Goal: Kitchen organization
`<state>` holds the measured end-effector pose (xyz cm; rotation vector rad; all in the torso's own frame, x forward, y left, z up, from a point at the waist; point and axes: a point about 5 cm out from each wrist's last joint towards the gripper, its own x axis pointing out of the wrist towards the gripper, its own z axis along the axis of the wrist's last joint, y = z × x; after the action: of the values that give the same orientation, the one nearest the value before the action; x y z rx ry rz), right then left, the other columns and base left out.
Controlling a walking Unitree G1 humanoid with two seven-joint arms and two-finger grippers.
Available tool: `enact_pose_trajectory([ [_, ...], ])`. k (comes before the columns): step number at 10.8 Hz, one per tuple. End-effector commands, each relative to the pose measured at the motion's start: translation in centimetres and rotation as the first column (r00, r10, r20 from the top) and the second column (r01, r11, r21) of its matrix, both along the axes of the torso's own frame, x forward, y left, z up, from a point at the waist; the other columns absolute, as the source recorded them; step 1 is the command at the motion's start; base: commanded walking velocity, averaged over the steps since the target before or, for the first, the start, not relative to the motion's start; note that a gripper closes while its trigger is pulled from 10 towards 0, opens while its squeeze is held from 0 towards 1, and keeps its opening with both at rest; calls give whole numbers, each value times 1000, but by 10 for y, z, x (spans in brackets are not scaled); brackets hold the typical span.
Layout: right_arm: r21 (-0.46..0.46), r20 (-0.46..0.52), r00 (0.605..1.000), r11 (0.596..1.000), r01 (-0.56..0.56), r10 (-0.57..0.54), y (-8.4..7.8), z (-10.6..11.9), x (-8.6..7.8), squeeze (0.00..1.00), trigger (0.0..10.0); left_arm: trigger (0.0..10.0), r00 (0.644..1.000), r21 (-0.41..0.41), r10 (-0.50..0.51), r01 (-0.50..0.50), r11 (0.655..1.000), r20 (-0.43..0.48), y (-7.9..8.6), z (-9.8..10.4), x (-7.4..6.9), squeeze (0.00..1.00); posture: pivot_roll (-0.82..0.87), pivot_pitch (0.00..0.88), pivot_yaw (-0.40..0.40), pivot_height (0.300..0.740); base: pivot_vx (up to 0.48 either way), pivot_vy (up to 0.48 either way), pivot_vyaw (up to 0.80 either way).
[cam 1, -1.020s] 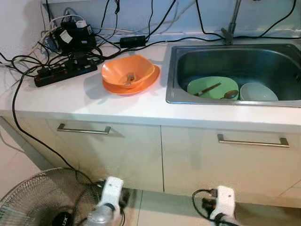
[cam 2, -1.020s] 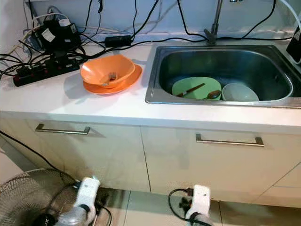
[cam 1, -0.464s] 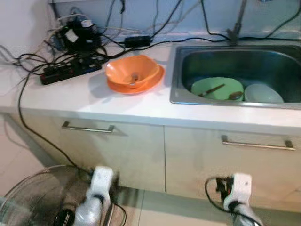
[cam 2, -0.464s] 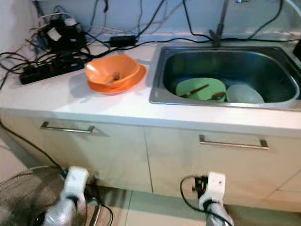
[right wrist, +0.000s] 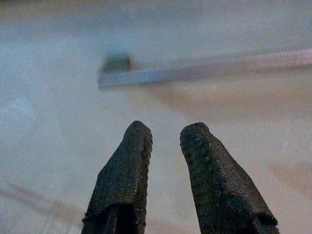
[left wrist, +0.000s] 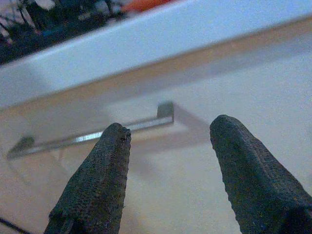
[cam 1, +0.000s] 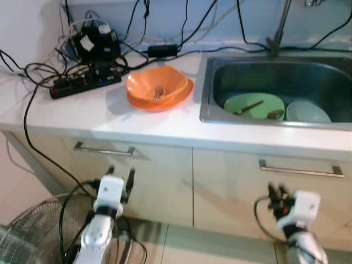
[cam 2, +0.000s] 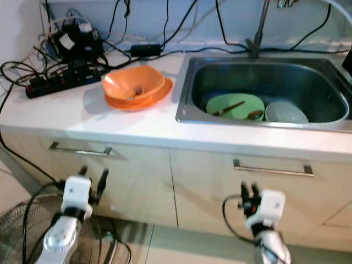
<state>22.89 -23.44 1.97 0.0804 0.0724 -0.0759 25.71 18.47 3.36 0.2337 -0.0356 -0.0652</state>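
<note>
Both arms have come up since a second ago: the wrists were down near the floor tiles, now they're raised in front of the cabinet doors, and the camera has shifted a little too. The left gripper (cam 1: 121, 177) sits just below the left door handle (cam 1: 104, 149), fingers spread wide with nothing between them. The right gripper (cam 1: 276, 193) is under the right door handle (cam 1: 301, 170), fingers only a small gap apart, also holding nothing.

Progress-wise, I'd say basically nothing is organized yet. The orange bowl (cam 1: 157, 86), with what looks like a fork in it, is stacked on an orange plate (cam 1: 181, 94) on the countertop (cam 1: 110, 118), toward the back, just beside the sink's left rim. In the sink (cam 1: 208, 82) there's a green plate (cam 1: 256, 105) with a spoon (cam 1: 274, 114) lying on it, and a pale bowl (cam 1: 307, 111) just beside the plate toward the right wall. All of that looks untouched, so the dishes are all left to do.

Surface is a white countertop over beige cabinets. The back left corner is a mess of black cables, a power strip (cam 1: 85, 84) and a black device (cam 1: 97, 42). More cables run along the back wall by the faucet (cam 1: 279, 27). A floor fan (cam 1: 38, 234) stands on the tiles at the left.
</note>
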Motion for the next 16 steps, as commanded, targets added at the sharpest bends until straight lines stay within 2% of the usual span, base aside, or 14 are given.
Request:
enact_pose_trajectory([
  [1, -23, 56, 998, 1000, -8, 9, 3, 17, 6, 0, 10000, 10000, 998, -19, 9, -8, 1000, 59, -3, 13, 1, 0, 56, 0, 110, 740, 0, 0, 0],
  [4, -65, 241, 971, 998, 5, 11, 2, 71, 23, 0, 10000, 10000, 980, -38, -11, 19, 999, 197, -11, 53, 13, 0, 57, 3, 112, 740, 0, 0, 0],
  [7, -67, 358, 933, 997, -24, 46, 13, 119, 35, 0, 10000, 10000, 952, -58, -21, 41, 997, 304, -22, 93, 26, 0, 44, 0, 116, 740, 0, 0, 0],
  [8, -57, 377, 925, 998, -34, 53, 16, 127, 37, 0, 10000, 10000, 948, -61, -29, 51, 997, 318, -24, 99, 29, 0, 43, 0, 117, 740, 0, 0, 0],
  [9, -53, 383, 921, 997, -48, 65, 19, 133, 40, 0, 10000, 10000, 949, -61, -37, 59, 996, 313, -27, 103, 33, 0, 37, 0, 119, 740, 0, 0, 0],
  [10, 18, 339, 940, 998, -58, 48, 26, 127, 56, 0, 10000, 10000, 966, -104, -26, 54, 993, 256, -31, 99, 50, 0, 22, 0, 126, 740, 0, 0, 0],
  [11, 19, 321, 944, 997, -79, 69, 36, 123, 64, 0, 10000, 10000, 972, -119, -23, 52, 992, 232, -34, 97, 57, 0, 21, 0, 126, 740, 0, 0, 0],
  [13, 52, 318, 943, 991, -123, 100, 61, 124, 84, 0, 10000, 10000, 965, -104, -103, 131, 986, 243, -54, 105, 70, 0, 24, 0, 121, 740, 0, 0, 0],
  [15, 51, 339, 933, 988, -145, 119, 71, 132, 99, 0, 10000, 10000, 952, -111, -147, 183, 977, 270, -72, 115, 84, 0, 29, 0, 119, 740, 0, 0, 0],
  [16, 52, 345, 931, 988, -145, 118, 72, 133, 101, 0, 10000, 10000, 950, -114, -145, 183, 976, 276, -74, 118, 87, 0, 31, 0, 117, 740, 0, 0, 0],
])
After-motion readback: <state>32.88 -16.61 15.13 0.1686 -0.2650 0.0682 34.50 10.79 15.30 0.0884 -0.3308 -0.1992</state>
